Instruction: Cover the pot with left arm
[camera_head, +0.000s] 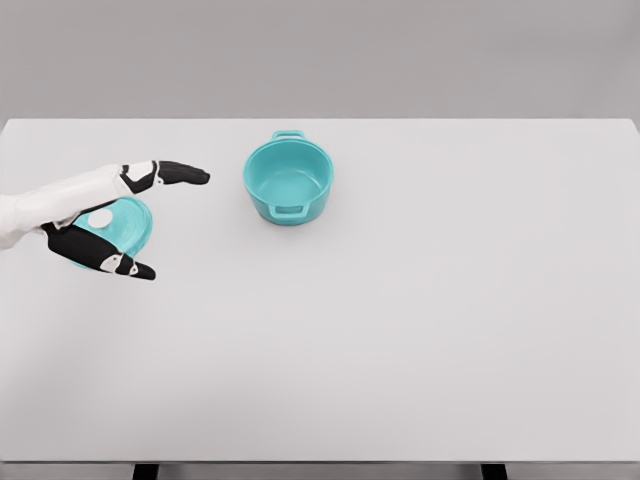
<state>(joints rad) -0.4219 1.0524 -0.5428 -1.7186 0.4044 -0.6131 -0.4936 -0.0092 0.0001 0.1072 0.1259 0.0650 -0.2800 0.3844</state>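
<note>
My left robot hand (118, 222) comes in from the left edge, over the left part of the desk (400, 330). It's at the teal lid (128, 224), w/ the lid sitting between thumb and fingers: one dark finger (178, 173) sticks out straight to the right above the lid, the other reaches across its near side, spread wide apart. So the hand looks open over the lid, tho I can't tell for sure if the lid is lifted off the desk or resting on it. The lid's white knob (101, 218) shows on its left part, partly hidden by my palm.

The teal pot (288, 179) stands upright on the desk, toward the far side & a bit left of centre. It's uncovered, inside looks bare teal. One handle (288, 134) points away from me, the other (288, 209) points toward me. Pot is well apart from the lid, off to the right of my hand & slightly farther back.

Desk is plain white; grey wall (320, 55) behind it. My right arm doesn't show.
</note>
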